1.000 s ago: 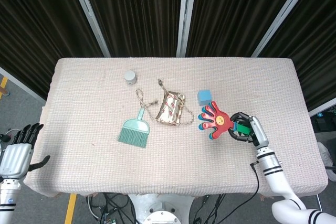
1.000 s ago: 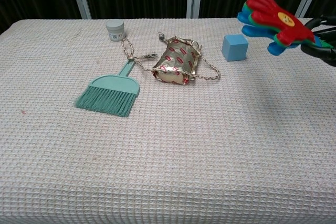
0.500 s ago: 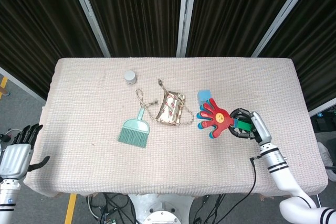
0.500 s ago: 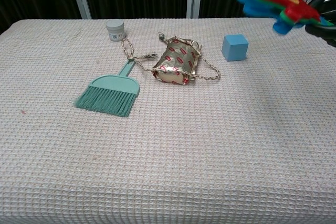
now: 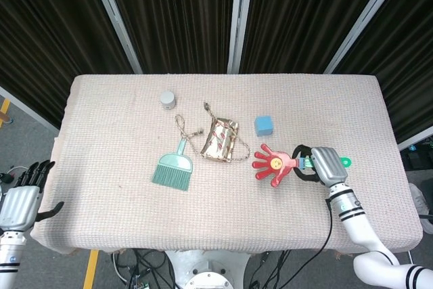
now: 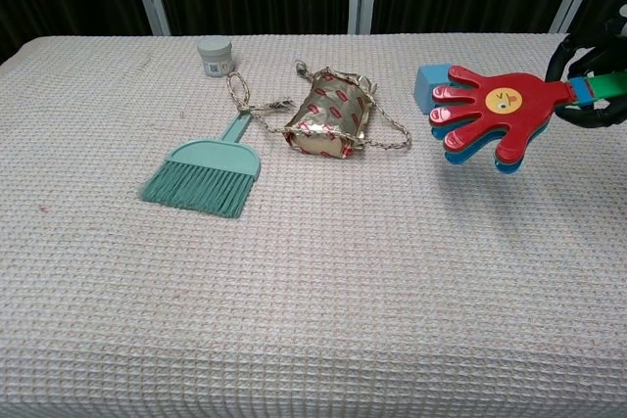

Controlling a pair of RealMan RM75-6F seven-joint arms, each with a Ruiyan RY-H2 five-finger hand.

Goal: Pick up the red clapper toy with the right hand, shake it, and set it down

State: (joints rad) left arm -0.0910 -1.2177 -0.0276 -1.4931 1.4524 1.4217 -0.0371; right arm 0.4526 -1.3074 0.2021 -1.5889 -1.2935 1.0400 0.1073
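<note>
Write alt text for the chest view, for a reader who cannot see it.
At the right edge, the robot's right hand holds a red clapper toy by its handle, flat above a beige woven tablecloth, partly hiding a blue cube. To the left lie a gold pouch with a chain, a teal hand brush and a small grey jar.

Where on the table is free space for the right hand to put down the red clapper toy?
The right hand holds the red clapper toy above bare cloth, in front of the blue cube. The whole front strip of the table is free too. It is crowded at the middle back: brush, chained pouch, small jar.
</note>
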